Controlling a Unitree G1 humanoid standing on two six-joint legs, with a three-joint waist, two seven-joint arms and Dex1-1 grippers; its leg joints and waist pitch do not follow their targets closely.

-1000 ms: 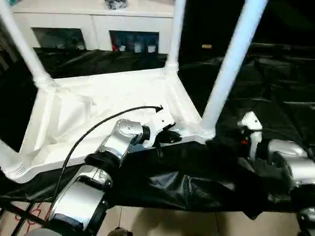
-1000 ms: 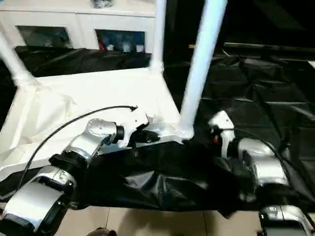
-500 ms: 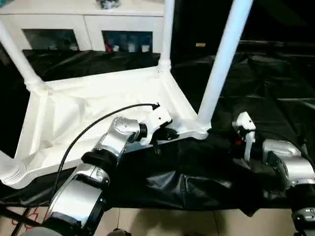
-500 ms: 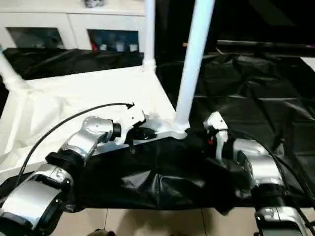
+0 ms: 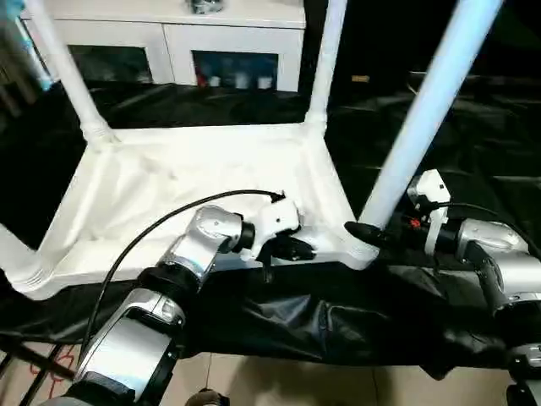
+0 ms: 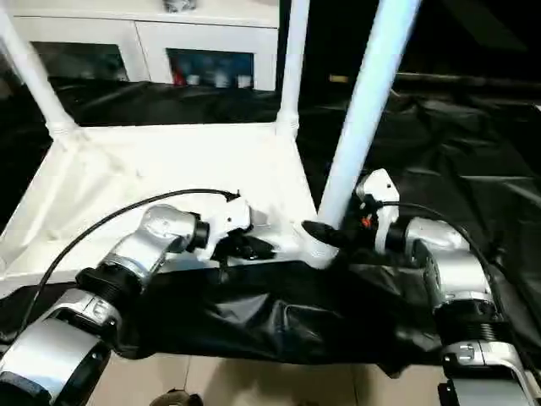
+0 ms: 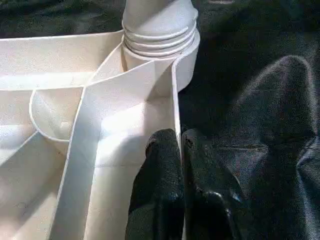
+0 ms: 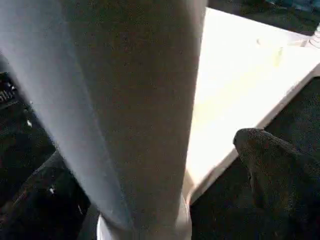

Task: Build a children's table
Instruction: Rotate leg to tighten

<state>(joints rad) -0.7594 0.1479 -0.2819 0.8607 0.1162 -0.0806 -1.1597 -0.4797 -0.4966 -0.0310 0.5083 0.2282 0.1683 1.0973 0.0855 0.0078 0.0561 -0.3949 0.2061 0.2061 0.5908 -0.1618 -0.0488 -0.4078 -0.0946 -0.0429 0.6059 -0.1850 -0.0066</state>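
The children's table lies upside down on black sheeting, its white ribbed tabletop (image 5: 186, 178) facing up. Legs stand in its corner sockets: the near right leg (image 5: 423, 127), the far right leg (image 5: 325, 68), the far left leg (image 5: 68, 76), and a near left leg (image 5: 13, 254) at the picture's edge. My left gripper (image 5: 292, 248) is shut on the tabletop's near rim, one finger (image 7: 162, 160) inside the wall and the other outside. My right gripper (image 8: 150, 170) is open around the base of the near right leg, one finger (image 8: 270, 165) standing clear of it.
A white cabinet (image 5: 169, 42) with glass doors stands behind the table. Crumpled black sheeting (image 5: 473, 152) covers the work surface and hangs over its front edge. Pale floor tiles (image 5: 296, 381) show below. A black cable (image 5: 152, 233) arcs over my left forearm.
My right gripper has moved in to the near right leg, and its fingers now stand on either side of the base. The left gripper keeps its hold on the rim. The camera has shifted.
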